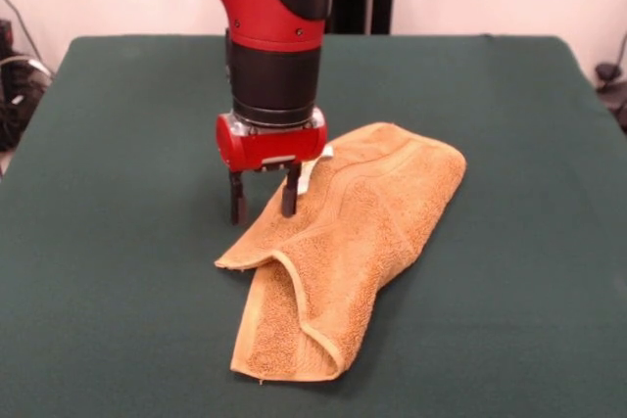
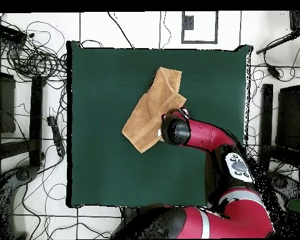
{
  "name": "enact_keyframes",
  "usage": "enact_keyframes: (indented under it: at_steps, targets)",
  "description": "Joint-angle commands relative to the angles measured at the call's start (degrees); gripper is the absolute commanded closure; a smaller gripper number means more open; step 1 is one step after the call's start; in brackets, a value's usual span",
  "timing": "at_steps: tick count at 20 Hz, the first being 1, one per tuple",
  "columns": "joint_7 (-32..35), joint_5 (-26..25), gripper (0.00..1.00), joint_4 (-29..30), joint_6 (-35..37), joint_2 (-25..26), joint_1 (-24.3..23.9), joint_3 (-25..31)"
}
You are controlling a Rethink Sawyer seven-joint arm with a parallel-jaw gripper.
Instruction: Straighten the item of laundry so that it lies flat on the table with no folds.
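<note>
Claw [image 1: 264,200]: two dark fingers spread apart, gripping nothing; one tip off the cloth over bare felt, the other at or just over the towel's edge near the small white tag [image 1: 315,169].
Contact: cannot tell whether the tips touch down or hover just above.
Towel: small orange-tan terry hand towel [image 1: 348,242], lying near the middle of the worktop, doubled over itself, one flap folded across the end nearest the front camera, raised creases showing.
Worktop: large dark green felt-covered worktop [image 1: 509,271], bare all round the towel.
Step in hand: likely lining up a pinch on the towel's edge; flattening not yet done.
Next move: calls for closing on one layer only, then drawing it outward to open the fold.
Arm: red and black arm [image 2: 205,137] reaching from the base, wrist vertical, claw pointing straight down.
</note>
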Motion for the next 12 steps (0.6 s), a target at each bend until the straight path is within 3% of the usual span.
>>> enact_keyframes:
  at_steps: [1, 6, 12]
  targets:
    - [14.0, 0.8, 0.0, 5.3, -2.6, 2.0, 0.9, 1.1]
    - [13.6, -1.1, 0.0, 7.4, -6.4, 2.3, 0.5, 1.0]
    - [13.6, 0.3, 0.0, 7.2, -4.3, 2.5, 2.2, -1.0]
